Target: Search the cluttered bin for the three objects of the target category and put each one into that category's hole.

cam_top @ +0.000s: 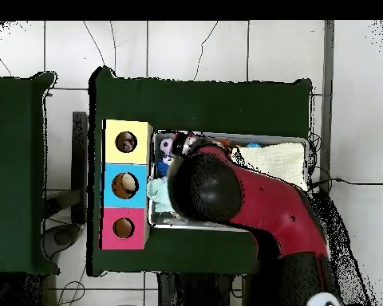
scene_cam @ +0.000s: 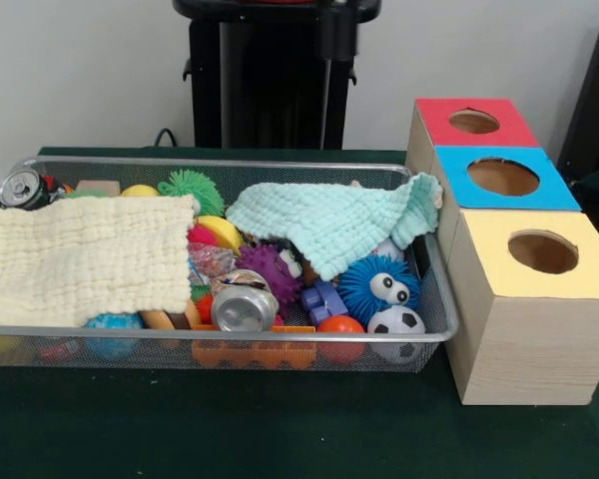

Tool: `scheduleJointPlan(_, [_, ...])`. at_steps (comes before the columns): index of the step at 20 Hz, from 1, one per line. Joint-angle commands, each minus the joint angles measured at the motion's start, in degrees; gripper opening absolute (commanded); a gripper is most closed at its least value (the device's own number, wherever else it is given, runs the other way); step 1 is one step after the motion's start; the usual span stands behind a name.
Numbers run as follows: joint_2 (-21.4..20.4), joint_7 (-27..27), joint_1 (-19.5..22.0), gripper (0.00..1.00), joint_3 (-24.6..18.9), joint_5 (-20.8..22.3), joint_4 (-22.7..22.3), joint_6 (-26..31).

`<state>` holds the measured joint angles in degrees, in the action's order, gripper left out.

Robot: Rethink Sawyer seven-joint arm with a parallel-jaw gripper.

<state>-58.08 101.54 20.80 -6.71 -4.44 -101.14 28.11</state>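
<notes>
The wire mesh bin (scene_cam: 434,334) lies across the table, full of toys. One wrinkly white wad with confetti spots (scene_cam: 212,262) shows in its middle, partly under the yellow cloth (scene_cam: 80,257). I see no other wads. The yellow-topped box (scene_cam: 524,299) stands nearest at the right, and its round hole (scene_cam: 542,251) is open. In the overhead view the red arm (cam_top: 250,199) covers most of the bin (cam_top: 308,163), beside the yellow-topped box (cam_top: 128,127). My gripper shows only as a dark block (scene_cam: 337,30) at the top edge, high above the bin.
A mint cloth (scene_cam: 329,225) drapes over the bin's right half. Two silver cans (scene_cam: 243,302) (scene_cam: 22,188), spiky balls, a blue googly-eyed ball (scene_cam: 379,286) and a small football (scene_cam: 396,324) lie around. The blue-topped (scene_cam: 504,178) and red-topped (scene_cam: 474,122) boxes stand behind the yellow one.
</notes>
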Motion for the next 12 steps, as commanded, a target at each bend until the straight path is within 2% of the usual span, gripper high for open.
scheduleJointPlan(1, [0.69, -19.24, 7.50, 0.00, -11.11, 6.74, -3.80, 7.49])
scheduleJointPlan(5, [2.97, -17.19, 9.87, 0.00, -14.35, 10.03, -3.60, 4.84])
scheduleJointPlan(8, [3.72, -15.12, 9.84, 0.00, -15.04, 12.98, -2.78, 3.99])
scheduleJointPlan(9, [3.60, -13.18, 10.61, 1.00, -16.26, 14.04, -3.04, 3.65])
scheduleJointPlan(12, [3.65, -13.22, 11.80, 1.00, -17.90, 14.06, -3.75, 1.86])
